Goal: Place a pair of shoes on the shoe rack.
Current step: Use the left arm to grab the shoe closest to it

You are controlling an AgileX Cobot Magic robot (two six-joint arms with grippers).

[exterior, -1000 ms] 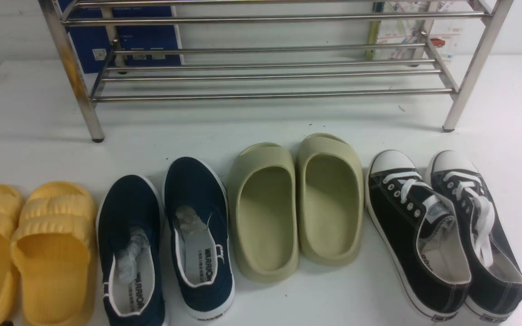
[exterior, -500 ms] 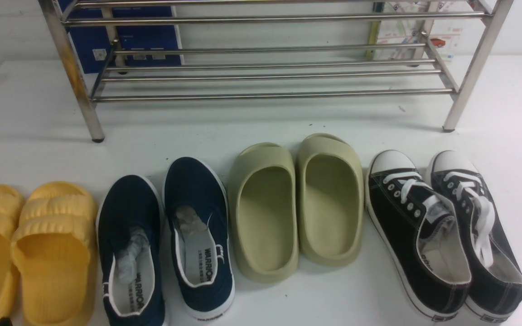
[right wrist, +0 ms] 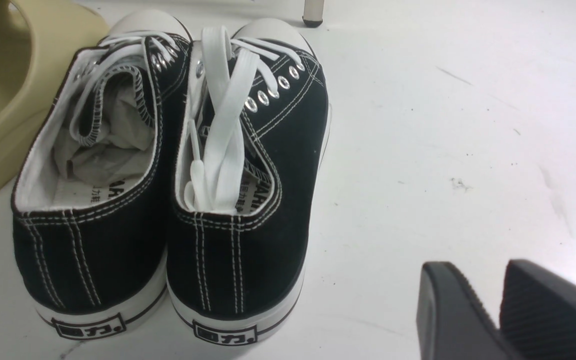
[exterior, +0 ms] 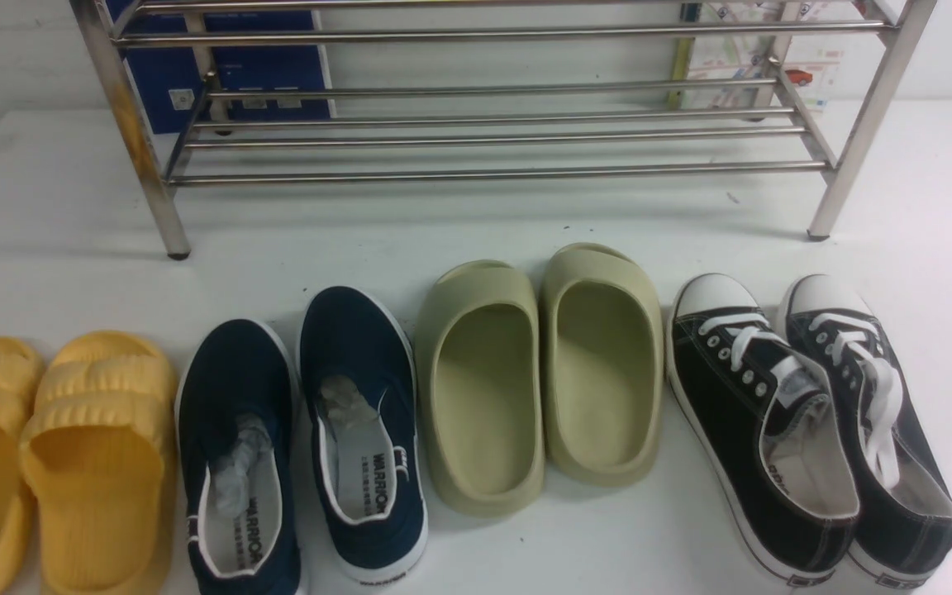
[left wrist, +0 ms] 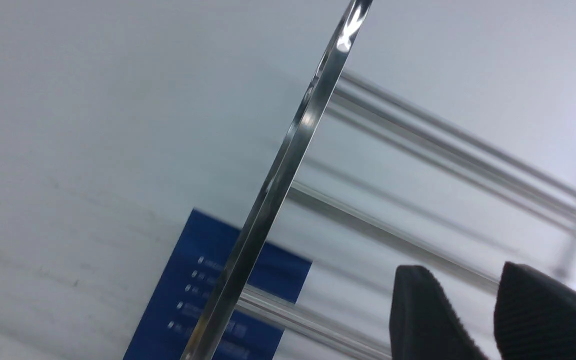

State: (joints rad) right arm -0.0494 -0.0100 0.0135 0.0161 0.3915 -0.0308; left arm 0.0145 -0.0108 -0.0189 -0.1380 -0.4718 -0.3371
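The pair of shoes, two navy slip-ons with white soles, lies side by side on the white floor: the left shoe (exterior: 232, 372) and the right shoe (exterior: 356, 339), toes toward the shoe rack (exterior: 484, 173). The steel rack stands empty at the back. Neither gripper shows in the front view. In the left wrist view my left gripper (left wrist: 463, 270) is open in the air, holding nothing, with a rack leg (left wrist: 278, 185) and tubes beyond it. In the right wrist view my right gripper (right wrist: 475, 267) is open over bare floor beside the black sneakers, holding nothing.
Yellow slippers (exterior: 96, 446) lie left of the navy shoes. Olive slippers (exterior: 542, 372) lie right of them, then black lace-up sneakers (exterior: 806, 430), which also show as black lace-up sneakers (right wrist: 168, 200) in the right wrist view. A blue board (exterior: 228, 66) leans behind the rack.
A small dark tip at the lower left edge of the front view has dropped out of sight. The shoes and the rack have not moved.
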